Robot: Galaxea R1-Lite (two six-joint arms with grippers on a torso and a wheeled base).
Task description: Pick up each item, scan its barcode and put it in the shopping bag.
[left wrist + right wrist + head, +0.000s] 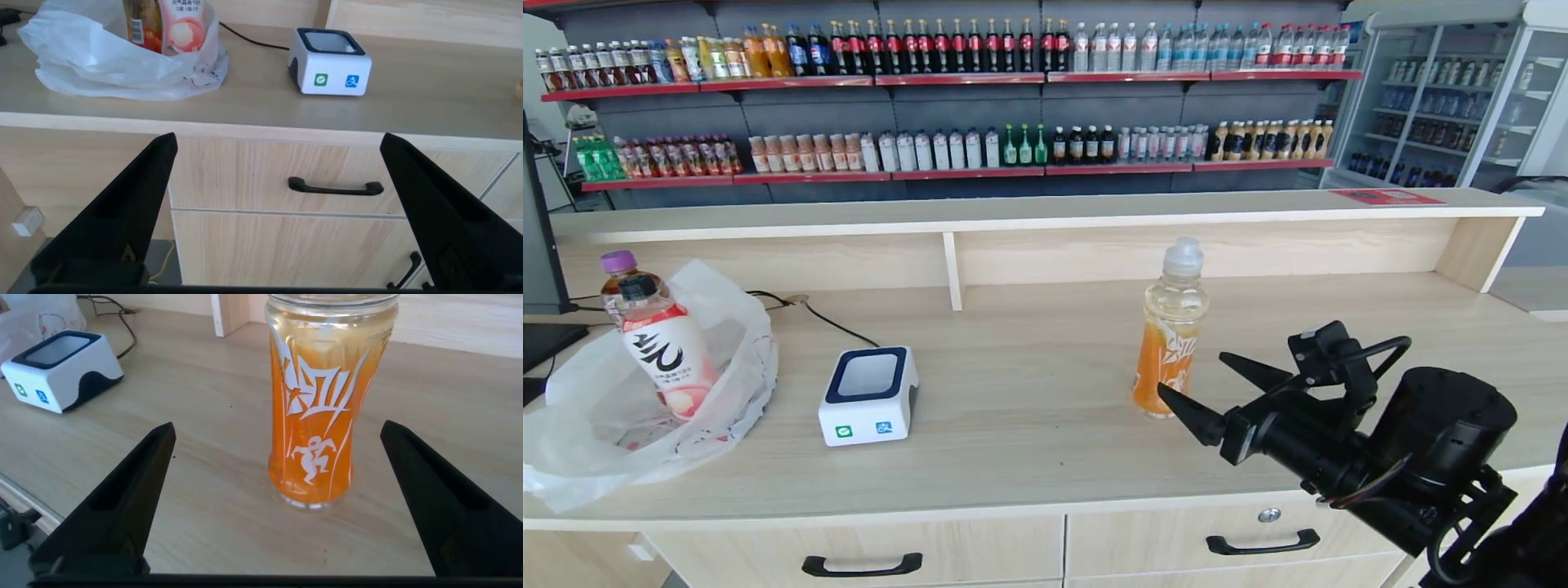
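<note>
Right gripper [1191, 373]: black, pointed fingers spread wide and holding nothing, low over the right part of the counter [1029, 441]. The orange drink bottle [1170, 343] stands upright just ahead of the fingertips and touches neither. It is clear plastic, waisted in the middle, with a translucent sports cap, an orange wrap with white graphics, and pale liquid showing above the wrap.

Left gripper [278, 143]: fingers likewise spread and empty, held in front of the counter edge and facing the drawer fronts [245, 175], which carry black bar handles.

Shopping bag [756, 359]: thin, crumpled, translucent white plastic, lying open at the counter's left end. It holds two bottles: a black-capped bottle [666, 351] with a white and pink label, leaning, and behind it a purple-capped bottle [618, 263].

Barcode scanner [869, 396]: a small white box with rounded corners and a sloped, dark-framed window. It sits between the bag and the orange bottle, apart from both, and a black cable [833, 322] runs behind it.

Counter surface: pale wood grain, with a raised ledge at the rear. Red-edged shelves [964, 79] beyond hold rows of bottled drinks.
</note>
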